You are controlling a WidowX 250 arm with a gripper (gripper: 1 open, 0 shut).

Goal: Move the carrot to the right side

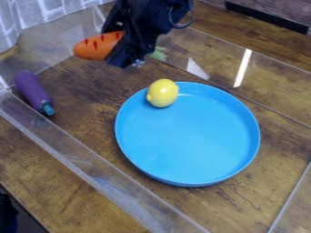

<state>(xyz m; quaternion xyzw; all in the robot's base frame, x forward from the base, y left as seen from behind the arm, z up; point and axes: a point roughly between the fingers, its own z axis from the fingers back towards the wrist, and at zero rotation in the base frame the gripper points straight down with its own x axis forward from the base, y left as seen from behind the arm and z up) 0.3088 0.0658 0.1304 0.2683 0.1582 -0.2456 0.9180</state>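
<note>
The end effector is clenched on the carrot and holds it in the air, up and to the left of the blue plate. So the pick-up is done. What is left, I judge, is carrying the carrot to the right of the plate and setting it on the surface.

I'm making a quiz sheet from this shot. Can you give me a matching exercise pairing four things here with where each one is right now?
Things:
1. carrot
2. eggplant
3. lemon
4. plate

Places:
A. resting on the blue plate's upper left rim area
B. held up off the table in the hand
C. lying on the table at the far left
D. flat on the table, right of centre

Pairs: 1-B, 2-C, 3-A, 4-D
</note>
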